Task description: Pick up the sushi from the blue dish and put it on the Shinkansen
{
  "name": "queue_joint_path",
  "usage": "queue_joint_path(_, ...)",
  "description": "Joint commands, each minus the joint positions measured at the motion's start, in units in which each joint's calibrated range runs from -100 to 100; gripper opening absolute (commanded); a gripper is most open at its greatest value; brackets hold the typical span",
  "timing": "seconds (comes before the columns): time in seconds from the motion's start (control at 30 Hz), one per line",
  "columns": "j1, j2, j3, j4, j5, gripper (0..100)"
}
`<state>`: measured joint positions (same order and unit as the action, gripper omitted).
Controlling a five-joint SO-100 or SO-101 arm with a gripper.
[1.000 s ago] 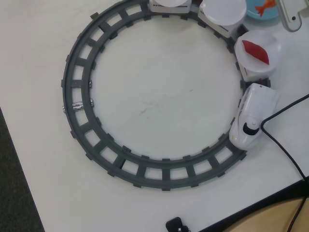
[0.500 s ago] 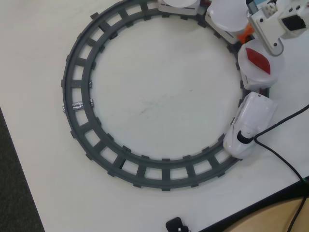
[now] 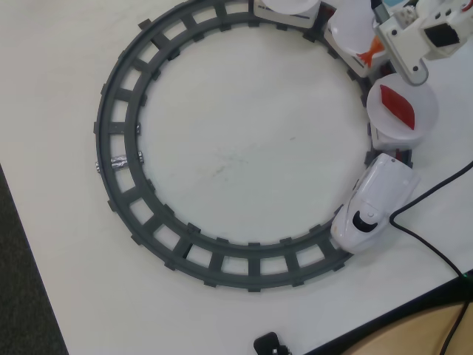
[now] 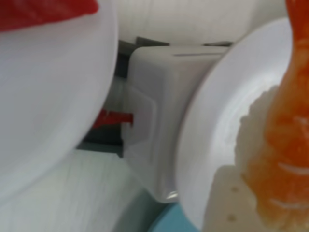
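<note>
A: Overhead view: hand (image 3: pixel 378 46) at top right, over the second plate (image 3: pixel 349 29) behind the train (image 3: pixel 372 203). Orange shrimp sushi (image 3: pixel 372 49) shows at its tip.

B: Gripping it?

A: Looks clamped on the sushi. Wrist view has the sushi (image 4: pixel 282 145) right at the lens, over that plate (image 4: pixel 217 125); can't tell if it touches.

B: Blue dish?

A: Just a sliver at the wrist view's bottom edge (image 4: pixel 169 224).

B: Train?

A: On the ring track (image 3: pixel 118 133), lower right, nose down-left. First plate (image 3: pixel 403 111) carries 1 red sushi (image 3: pixel 397 106). Black cable (image 3: pixel 432 244) lies on the counter (image 3: pixel 244 155).
</note>
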<state>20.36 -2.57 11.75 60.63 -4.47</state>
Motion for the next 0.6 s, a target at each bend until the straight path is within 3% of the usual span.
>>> queue_joint_path(0.0, 0.0, 0.5, -1.0, -1.6, 0.4, 2)
queue_joint_path(0.57, 0.1, 0.6, 2.4, -1.1, 0.4, 2)
